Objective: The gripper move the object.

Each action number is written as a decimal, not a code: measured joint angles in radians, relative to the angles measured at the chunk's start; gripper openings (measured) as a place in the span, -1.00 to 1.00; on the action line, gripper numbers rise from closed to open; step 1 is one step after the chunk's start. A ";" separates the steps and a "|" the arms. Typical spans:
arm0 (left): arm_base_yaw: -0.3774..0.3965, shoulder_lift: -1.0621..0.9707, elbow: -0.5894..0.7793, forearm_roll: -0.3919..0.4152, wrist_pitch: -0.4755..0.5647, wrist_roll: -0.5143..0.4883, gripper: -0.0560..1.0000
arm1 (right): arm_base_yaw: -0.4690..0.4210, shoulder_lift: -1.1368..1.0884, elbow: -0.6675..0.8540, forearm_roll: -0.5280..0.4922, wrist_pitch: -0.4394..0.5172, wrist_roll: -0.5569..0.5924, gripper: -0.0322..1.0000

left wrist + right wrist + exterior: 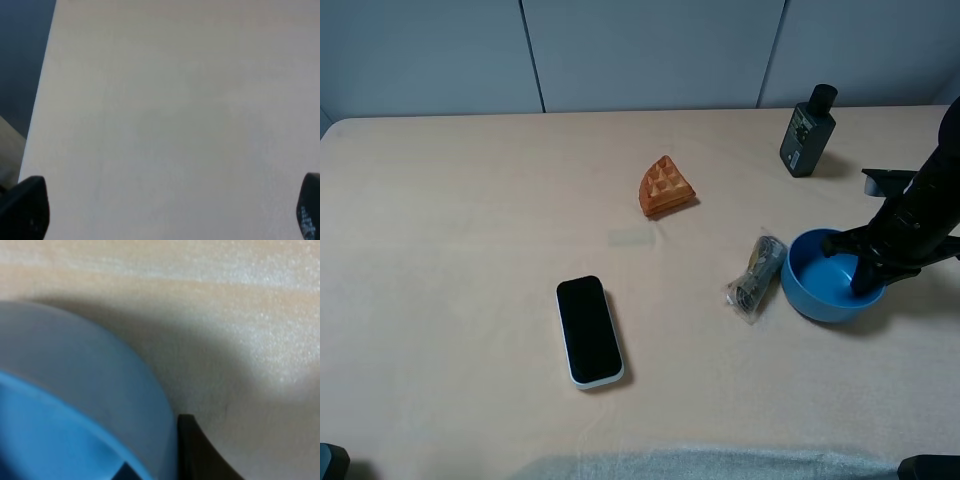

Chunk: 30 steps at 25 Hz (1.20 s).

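Pale beige table (440, 250) fills your overhead view, with grey wall panels (650, 50) behind it. Your left gripper (167, 209) hangs over bare tabletop near the table's edge, its two fingertips spread wide to the corners of its wrist view and nothing between them. Left of centre lies a black phone (588, 331) with a white rim, flat and screen up. Further back, near the middle, sits an orange waffle wedge (666, 187). To the right, a crinkled packet (757, 275) lies just beside the blue bowl (825, 290), which stands upright on the table's right side. Your right gripper (868, 280) reaches down onto the bowl's right rim: one dark finger (200, 457) presses the outside of the wall, the other shows inside, so the wall is pinched between them. A dark bottle (807, 130) stands at the back right, well apart from the bowl.
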<state>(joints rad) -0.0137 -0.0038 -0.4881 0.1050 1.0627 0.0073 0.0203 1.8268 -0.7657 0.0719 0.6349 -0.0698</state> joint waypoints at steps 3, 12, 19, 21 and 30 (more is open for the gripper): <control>0.000 0.000 0.000 0.000 0.000 0.000 0.99 | 0.000 -0.016 -0.002 -0.001 0.016 0.001 -0.96; 0.000 0.000 0.000 0.000 0.000 0.000 0.99 | 0.000 -0.091 -0.004 -0.001 0.062 0.005 -0.96; 0.000 0.000 0.000 0.000 0.000 0.000 0.99 | 0.000 -0.152 -0.004 0.003 0.118 0.007 -0.96; 0.000 0.000 0.000 0.000 0.000 0.000 0.99 | 0.000 -0.175 -0.004 0.004 0.133 0.008 -0.96; 0.000 0.000 0.000 0.000 0.000 0.000 0.98 | 0.000 -0.281 -0.004 0.011 0.234 0.032 -0.96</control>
<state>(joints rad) -0.0137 -0.0038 -0.4881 0.1050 1.0627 0.0073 0.0203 1.5459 -0.7695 0.0829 0.8690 -0.0381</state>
